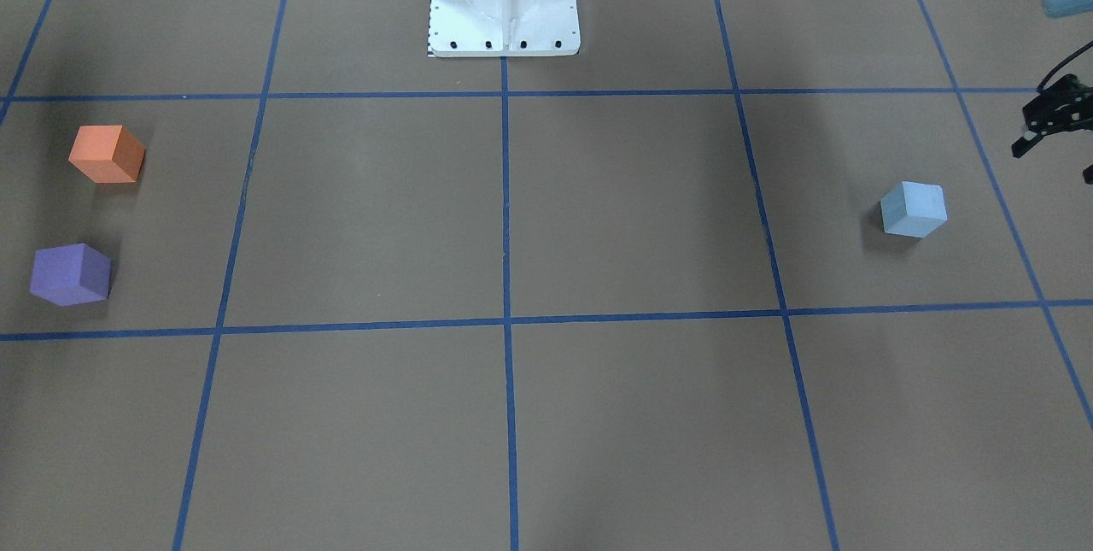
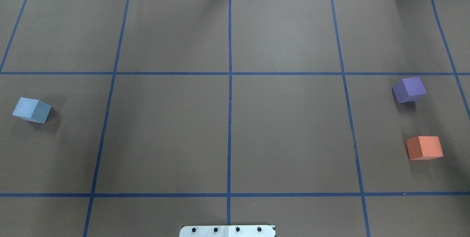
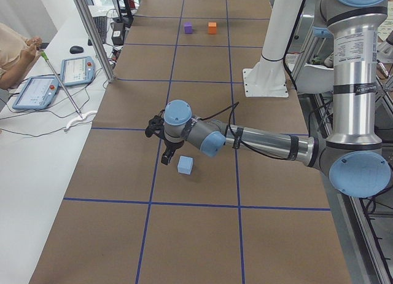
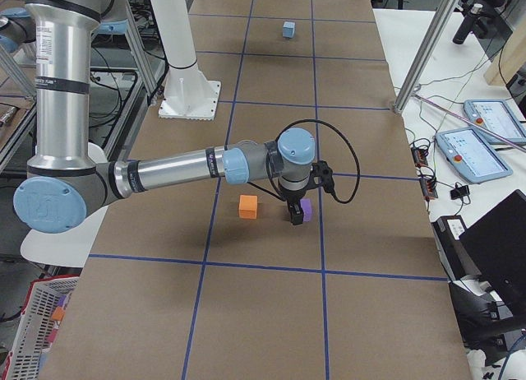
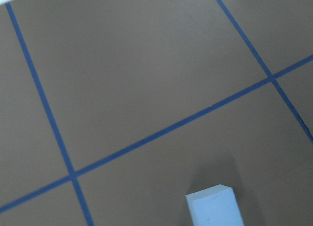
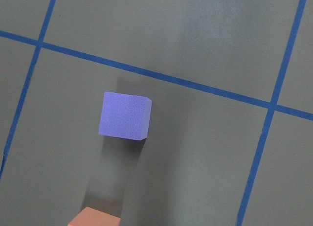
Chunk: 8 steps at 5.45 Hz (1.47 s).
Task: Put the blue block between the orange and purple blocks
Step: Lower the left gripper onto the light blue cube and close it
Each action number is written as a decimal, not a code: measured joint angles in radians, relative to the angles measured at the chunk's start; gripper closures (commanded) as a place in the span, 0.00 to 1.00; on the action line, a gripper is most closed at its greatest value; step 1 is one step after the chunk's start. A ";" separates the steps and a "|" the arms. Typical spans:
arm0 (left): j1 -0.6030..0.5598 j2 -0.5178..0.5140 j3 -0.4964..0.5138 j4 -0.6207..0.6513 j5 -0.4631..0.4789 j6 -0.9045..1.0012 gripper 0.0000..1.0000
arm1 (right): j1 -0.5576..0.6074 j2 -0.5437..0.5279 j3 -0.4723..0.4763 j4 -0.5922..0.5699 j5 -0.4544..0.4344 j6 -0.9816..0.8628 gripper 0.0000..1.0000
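Observation:
The blue block [image 1: 914, 209] lies alone on the brown table on my left side; it also shows in the overhead view [image 2: 32, 110] and at the bottom edge of the left wrist view [image 5: 214, 206]. The orange block [image 2: 424, 147] and the purple block [image 2: 409, 89] lie on my right side with a gap between them. My left gripper [image 1: 1055, 162] hangs over the table just beside the blue block, its fingers apart and empty. My right gripper [image 4: 294, 215] hovers over the purple block [image 4: 306, 209], next to the orange block [image 4: 248, 206]; it is open.
The white robot base [image 1: 504, 13] stands at the table's near middle edge. Blue tape lines [image 2: 229, 119] divide the table into squares. Tablets [image 3: 37, 90], a metal post [image 3: 92, 32] and an operator's hands [image 3: 21, 50] are on the side bench.

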 measured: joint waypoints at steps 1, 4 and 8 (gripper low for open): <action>0.066 0.013 0.002 -0.005 0.020 -0.088 0.00 | 0.000 -0.001 0.014 0.028 -0.067 0.000 0.00; 0.229 0.013 0.029 -0.023 0.178 -0.211 0.00 | -0.001 -0.011 0.018 0.105 -0.159 0.004 0.00; 0.326 -0.025 0.097 -0.027 0.242 -0.216 0.11 | -0.001 -0.012 0.018 0.109 -0.164 0.002 0.00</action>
